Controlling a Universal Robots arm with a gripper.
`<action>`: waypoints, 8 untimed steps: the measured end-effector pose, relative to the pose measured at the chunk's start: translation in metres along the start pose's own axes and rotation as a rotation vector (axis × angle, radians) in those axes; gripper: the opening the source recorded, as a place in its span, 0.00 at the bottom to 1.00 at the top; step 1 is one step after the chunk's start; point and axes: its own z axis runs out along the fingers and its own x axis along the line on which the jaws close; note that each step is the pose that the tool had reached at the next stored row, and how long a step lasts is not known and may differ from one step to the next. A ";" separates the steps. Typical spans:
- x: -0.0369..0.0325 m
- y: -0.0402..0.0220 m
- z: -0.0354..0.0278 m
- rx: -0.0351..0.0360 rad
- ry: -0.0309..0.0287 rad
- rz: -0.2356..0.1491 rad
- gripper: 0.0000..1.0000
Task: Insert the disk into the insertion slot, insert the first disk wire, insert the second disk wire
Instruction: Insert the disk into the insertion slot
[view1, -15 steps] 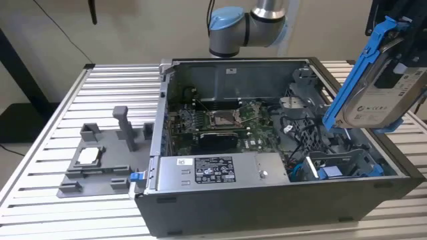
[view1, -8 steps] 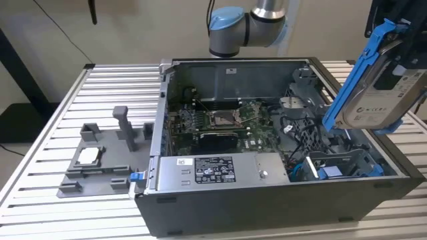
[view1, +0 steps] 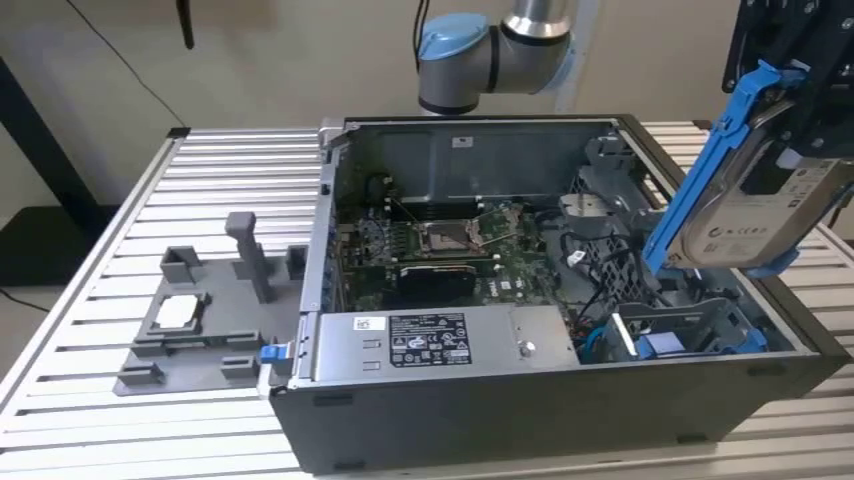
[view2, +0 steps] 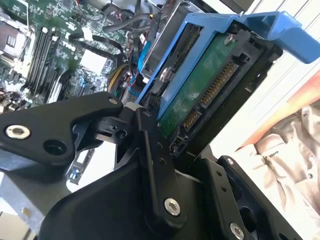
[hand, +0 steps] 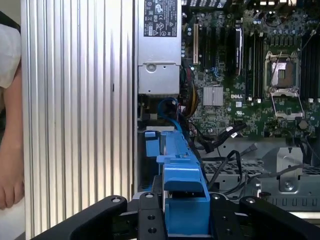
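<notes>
"Exterior view: where is the disk (view1: 754, 215)?"
"Held tilted above the case (view1: 561, 420), at the exterior view's right. The gripper (view1: 790, 150) has its jaws clamped on it."
"Which step?"
"Likely the first. Reaching the insertion slot (view1: 687, 318) below calls for squaring the disk."

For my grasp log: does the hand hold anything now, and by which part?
Yes. The hand holds the disk by its upper end, near the blue tabs. The disk hangs tilted above the case.

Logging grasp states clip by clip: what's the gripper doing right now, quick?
Gripper: closed on the disk, holding it tilted in the air over the open computer case.
</notes>
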 end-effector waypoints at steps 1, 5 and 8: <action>0.0000 -0.0001 0.0011 0.0015 -0.0006 -0.002 0.32; 0.0000 -0.0002 0.0073 0.0084 -0.0025 -0.002 0.32; 0.0001 -0.0003 0.0116 0.0148 -0.0030 -0.001 0.32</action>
